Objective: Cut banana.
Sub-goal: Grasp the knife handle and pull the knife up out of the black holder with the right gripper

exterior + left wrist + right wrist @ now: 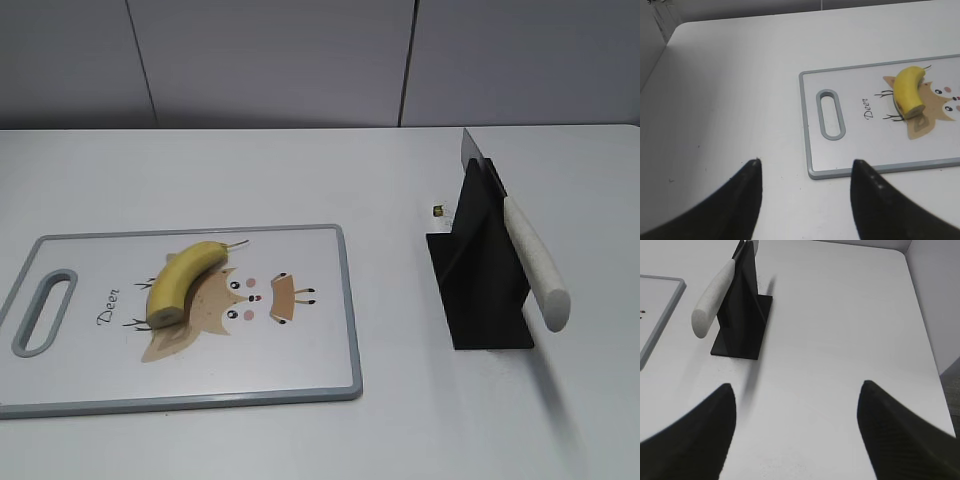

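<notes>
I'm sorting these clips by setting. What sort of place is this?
Probably a lab tabletop staged as a kitchen station rather than a real kitchen: a bare white table against plain grey wall panels, holding only a deer-print cutting board with a banana, plus a knife in a black stand.

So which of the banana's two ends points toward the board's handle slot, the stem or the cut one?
The blunt cut end of the banana faces the handle slot; the thin dark stem tip points away, toward the board's far edge.
</notes>
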You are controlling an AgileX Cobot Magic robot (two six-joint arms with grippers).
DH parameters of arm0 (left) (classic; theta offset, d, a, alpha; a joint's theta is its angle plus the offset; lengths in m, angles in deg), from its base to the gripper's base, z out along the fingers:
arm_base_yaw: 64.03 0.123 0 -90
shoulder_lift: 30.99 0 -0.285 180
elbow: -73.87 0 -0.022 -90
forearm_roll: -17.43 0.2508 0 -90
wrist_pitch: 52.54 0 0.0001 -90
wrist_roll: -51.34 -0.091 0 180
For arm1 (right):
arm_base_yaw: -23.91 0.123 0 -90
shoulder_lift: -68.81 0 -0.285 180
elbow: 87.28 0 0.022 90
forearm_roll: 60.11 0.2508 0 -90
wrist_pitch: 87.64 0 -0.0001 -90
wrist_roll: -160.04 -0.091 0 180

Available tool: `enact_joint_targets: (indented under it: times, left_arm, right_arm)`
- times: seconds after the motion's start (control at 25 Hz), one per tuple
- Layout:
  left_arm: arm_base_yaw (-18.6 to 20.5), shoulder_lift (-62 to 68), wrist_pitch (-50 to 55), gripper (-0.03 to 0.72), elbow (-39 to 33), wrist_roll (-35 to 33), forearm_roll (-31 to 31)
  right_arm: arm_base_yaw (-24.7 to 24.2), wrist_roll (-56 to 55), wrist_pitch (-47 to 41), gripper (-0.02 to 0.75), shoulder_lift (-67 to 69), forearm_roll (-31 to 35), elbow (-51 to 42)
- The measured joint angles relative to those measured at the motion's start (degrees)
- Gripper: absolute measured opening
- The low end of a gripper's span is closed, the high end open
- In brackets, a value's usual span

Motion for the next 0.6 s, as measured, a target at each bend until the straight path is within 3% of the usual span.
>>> enact_joint_targets:
  times: [0.6]
  left_arm:
    - [0.0,0.0,0.0,0.551,0.0,0.0,0.0]
  right_arm:
    - [0.0,0.0,0.0,0.567,0.0,0.0,0.0]
